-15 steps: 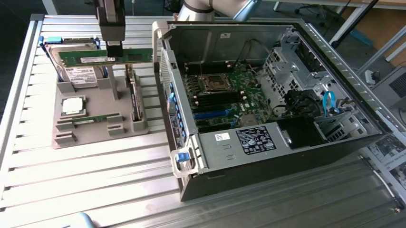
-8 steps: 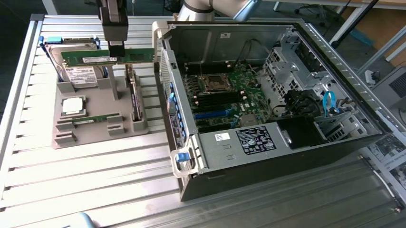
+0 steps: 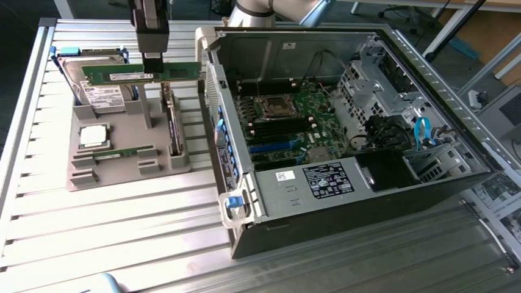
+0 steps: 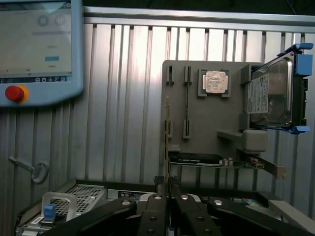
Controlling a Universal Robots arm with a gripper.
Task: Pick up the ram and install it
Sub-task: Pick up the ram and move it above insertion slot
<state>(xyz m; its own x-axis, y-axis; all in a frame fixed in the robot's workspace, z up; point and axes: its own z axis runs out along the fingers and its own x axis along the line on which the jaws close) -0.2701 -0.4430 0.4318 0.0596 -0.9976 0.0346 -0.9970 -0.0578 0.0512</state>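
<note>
The ram (image 3: 122, 74), a long green stick with a white label, hangs level in the air above the grey parts holder (image 3: 114, 174) on the exterior view's left. My gripper (image 3: 153, 63) comes down from above and is shut on the stick's upper edge near its middle. In the wrist view the ram (image 4: 167, 147) shows edge-on as a thin strip running out from between the black fingers (image 4: 152, 216). The open computer case (image 3: 326, 183) lies to the right, with its motherboard (image 3: 313, 107) and memory slots (image 3: 281, 129) exposed.
On the holder rest a hard drive (image 3: 102, 94), a silver processor (image 3: 94, 135), another green stick (image 3: 122, 152) and an expansion card (image 3: 172, 128). The case's near wall (image 3: 221, 110) stands between holder and motherboard. A teach pendant (image 4: 34, 49) and a key (image 4: 35, 172) lie on the slatted table.
</note>
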